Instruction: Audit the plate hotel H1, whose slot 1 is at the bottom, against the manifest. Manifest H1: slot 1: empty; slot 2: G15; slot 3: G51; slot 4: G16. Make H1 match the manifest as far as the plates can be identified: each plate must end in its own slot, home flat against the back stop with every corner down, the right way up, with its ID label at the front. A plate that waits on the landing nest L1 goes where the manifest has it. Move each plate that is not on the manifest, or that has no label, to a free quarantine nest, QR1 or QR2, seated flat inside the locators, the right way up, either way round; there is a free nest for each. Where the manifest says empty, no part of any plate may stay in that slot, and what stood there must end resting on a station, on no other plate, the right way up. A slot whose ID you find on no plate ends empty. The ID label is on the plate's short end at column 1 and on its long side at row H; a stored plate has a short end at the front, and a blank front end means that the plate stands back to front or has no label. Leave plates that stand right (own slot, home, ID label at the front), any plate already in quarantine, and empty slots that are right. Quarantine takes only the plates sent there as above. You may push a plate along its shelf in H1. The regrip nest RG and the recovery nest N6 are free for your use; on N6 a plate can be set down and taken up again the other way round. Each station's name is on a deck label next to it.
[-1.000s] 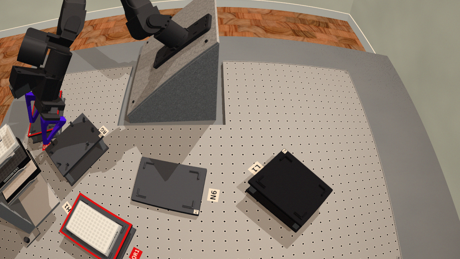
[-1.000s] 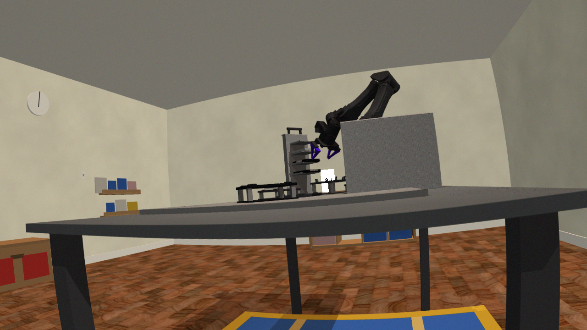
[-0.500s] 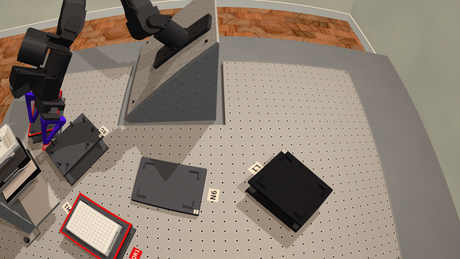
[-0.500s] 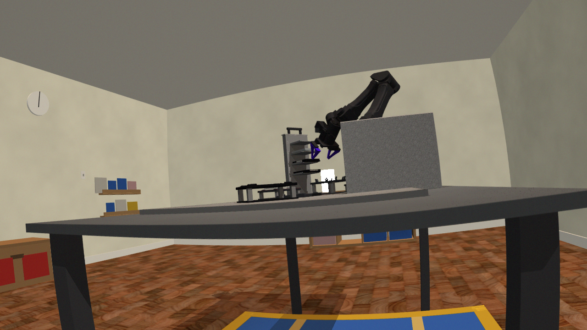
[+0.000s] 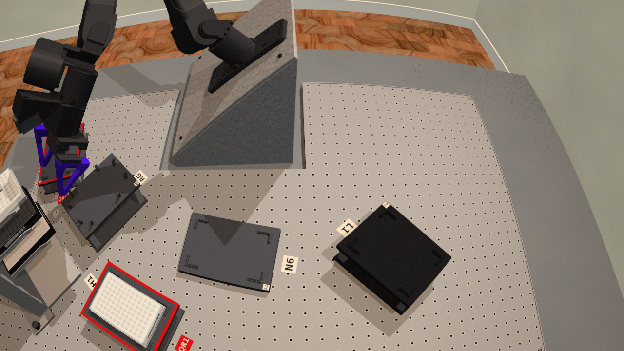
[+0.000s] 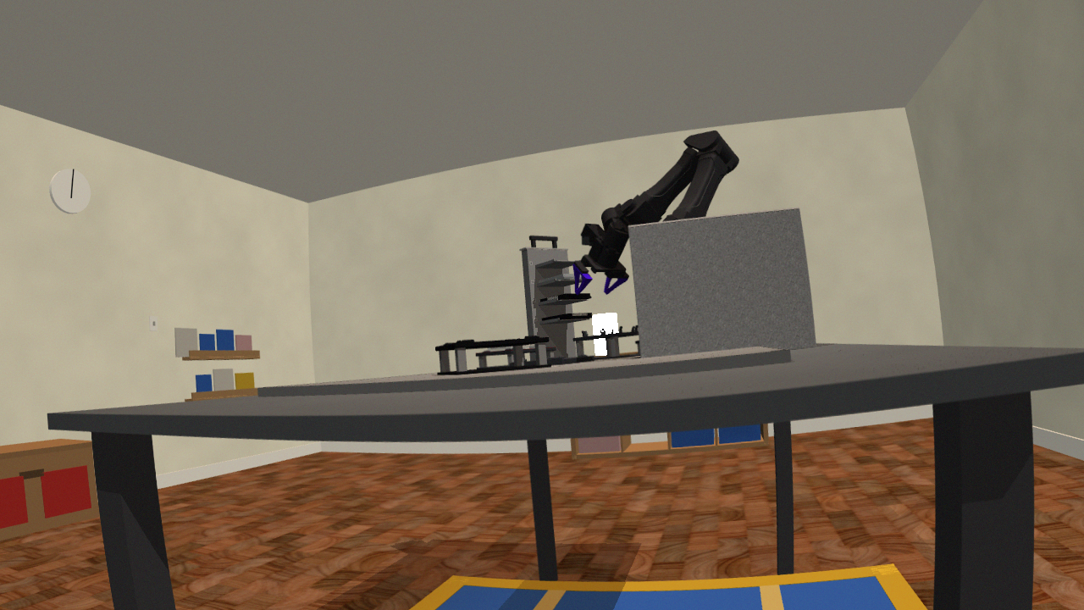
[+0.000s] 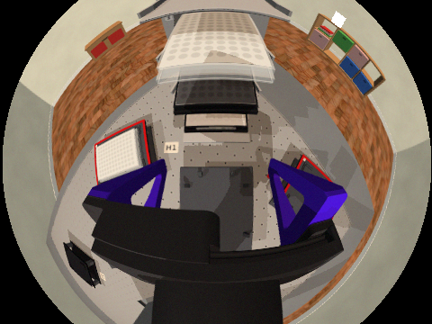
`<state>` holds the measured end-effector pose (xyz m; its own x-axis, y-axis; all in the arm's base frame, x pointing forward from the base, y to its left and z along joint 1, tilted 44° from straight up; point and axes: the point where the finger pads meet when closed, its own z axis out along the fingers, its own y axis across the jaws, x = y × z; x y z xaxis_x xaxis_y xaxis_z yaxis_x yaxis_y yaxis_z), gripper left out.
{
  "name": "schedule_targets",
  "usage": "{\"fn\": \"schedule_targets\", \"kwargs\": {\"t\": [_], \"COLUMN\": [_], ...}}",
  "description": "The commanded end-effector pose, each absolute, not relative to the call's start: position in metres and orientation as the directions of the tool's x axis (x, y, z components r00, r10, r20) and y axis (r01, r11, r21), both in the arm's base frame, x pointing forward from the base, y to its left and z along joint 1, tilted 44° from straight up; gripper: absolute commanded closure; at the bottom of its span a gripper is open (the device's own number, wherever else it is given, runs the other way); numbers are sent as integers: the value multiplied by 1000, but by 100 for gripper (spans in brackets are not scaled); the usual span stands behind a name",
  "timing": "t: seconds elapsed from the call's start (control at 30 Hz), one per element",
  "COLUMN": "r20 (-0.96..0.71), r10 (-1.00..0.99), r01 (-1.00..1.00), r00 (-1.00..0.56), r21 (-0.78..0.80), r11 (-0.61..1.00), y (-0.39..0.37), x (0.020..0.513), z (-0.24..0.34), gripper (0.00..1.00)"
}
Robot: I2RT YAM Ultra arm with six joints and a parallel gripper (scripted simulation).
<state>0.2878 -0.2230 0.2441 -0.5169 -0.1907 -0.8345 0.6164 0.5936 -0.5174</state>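
Observation:
The plate hotel H1 [image 5: 21,279] [image 6: 539,291] stands at the deck's left edge. In the wrist view a white plate [image 7: 216,45] [image 5: 9,192] lies on the top visible shelf, a dark plate [image 7: 216,96] [image 5: 17,220] below it and a pale plate [image 7: 216,121] [image 5: 28,244] lower still. I cannot read any front labels. My gripper [image 5: 58,163] [image 6: 597,284] [image 7: 217,164] is open and empty. It hangs in front of the hotel, above the RG nest [image 5: 102,196] [image 7: 216,198]. A white plate [image 5: 124,305] [image 7: 118,157] lies in the red-framed nest QR1.
The second red-framed nest QR2 [image 5: 42,181] [image 7: 312,167] lies partly hidden under my fingers. Nest N6 [image 5: 226,250] and the black landing nest L1 [image 5: 392,253] hold no plate. A grey stone wedge [image 5: 244,113] [image 6: 720,280] carries the arm's base.

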Motion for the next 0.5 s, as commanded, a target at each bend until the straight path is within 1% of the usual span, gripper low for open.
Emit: {"fn": "schedule_targets", "kwargs": {"t": [0.0,0.47], "r20": [-838,-838], "r10": [-198,-198], "r01": [617,617], "r00": [-508,-508], "r21": [-514,-514], "r11": [596,596], "y": [-222,-214], "x": [289,274], "z": [248,239], "gripper": [0,0]}}
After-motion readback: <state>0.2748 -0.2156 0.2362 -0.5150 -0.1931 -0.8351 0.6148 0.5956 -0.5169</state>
